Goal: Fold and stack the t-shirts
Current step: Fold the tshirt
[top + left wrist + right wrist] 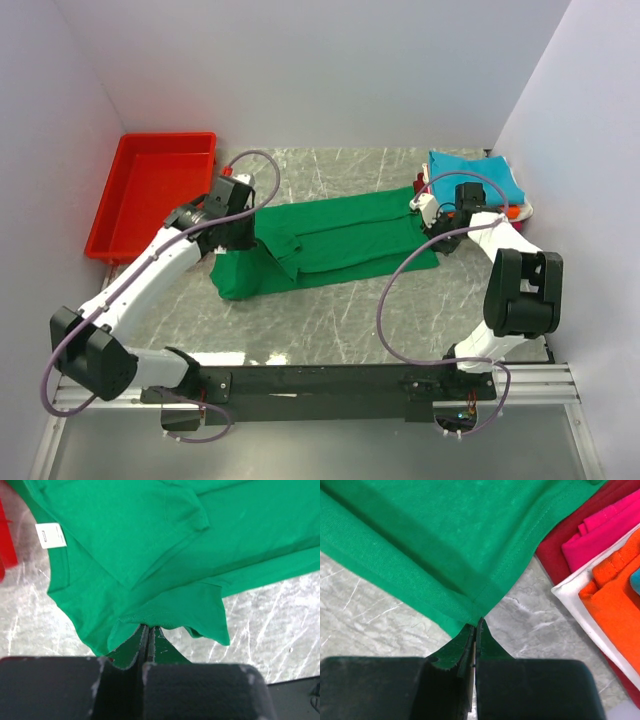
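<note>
The bright green t-shirt [330,240] lies across the middle of the table, partly folded lengthwise, its white neck label [51,535] showing in the left wrist view. My left gripper [238,222] is shut on the shirt's left end, pinching a fold of green cloth [150,617]. My right gripper [432,222] is shut on the shirt's right corner [475,611]. A stack of folded shirts [478,178] with the teal one on top sits at the back right; its orange [610,595], white [575,605] and red [560,540] layers show in the right wrist view.
A red plastic tray [150,190] stands at the back left, just left of my left arm. White walls close in the table on three sides. The grey marble tabletop [340,320] is bare in front of the shirt.
</note>
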Controlling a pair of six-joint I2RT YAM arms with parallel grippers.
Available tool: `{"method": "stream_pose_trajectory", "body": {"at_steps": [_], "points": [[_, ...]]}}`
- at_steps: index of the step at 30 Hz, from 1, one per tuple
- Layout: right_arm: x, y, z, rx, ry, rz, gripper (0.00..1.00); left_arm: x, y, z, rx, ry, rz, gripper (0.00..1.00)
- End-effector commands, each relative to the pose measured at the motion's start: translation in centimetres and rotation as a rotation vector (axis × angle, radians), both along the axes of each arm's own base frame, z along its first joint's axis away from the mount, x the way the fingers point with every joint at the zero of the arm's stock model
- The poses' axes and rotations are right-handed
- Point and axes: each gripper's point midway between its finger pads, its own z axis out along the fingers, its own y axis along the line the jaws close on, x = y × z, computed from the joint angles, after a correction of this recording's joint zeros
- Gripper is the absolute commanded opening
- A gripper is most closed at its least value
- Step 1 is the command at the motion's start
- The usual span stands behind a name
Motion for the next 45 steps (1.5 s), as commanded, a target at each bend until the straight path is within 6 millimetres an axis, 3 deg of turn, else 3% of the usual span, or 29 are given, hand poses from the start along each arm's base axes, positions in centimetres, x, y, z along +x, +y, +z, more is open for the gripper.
{"method": "stream_pose_trajectory", "body": {"at_steps": [1, 19, 28, 45], "points": [[2.8, -0.3, 1.7, -0.002, -0.080, -0.045, 0.00, 2.6, 0.0, 2.5, -0.008, -0.096, -0.003, 0.00], [4.5, -0.5, 0.5, -0.006, -0.078, -0.121, 0.00, 7.8, -0.4, 0.5, -0.005, -0.058, -0.030, 0.00], [5.1, -0.1, 0.3, -0.016, -0.094, -0.130, 0.01, 9.1, -0.2, 0.5, -0.002, -0.060, -0.025, 0.00], [6.1, -0.1, 0.2, -0.033, -0.119, -0.171, 0.04, 11.3, 0.6, -1.8, 0.023, -0.011, -0.012, 0.01]]}}
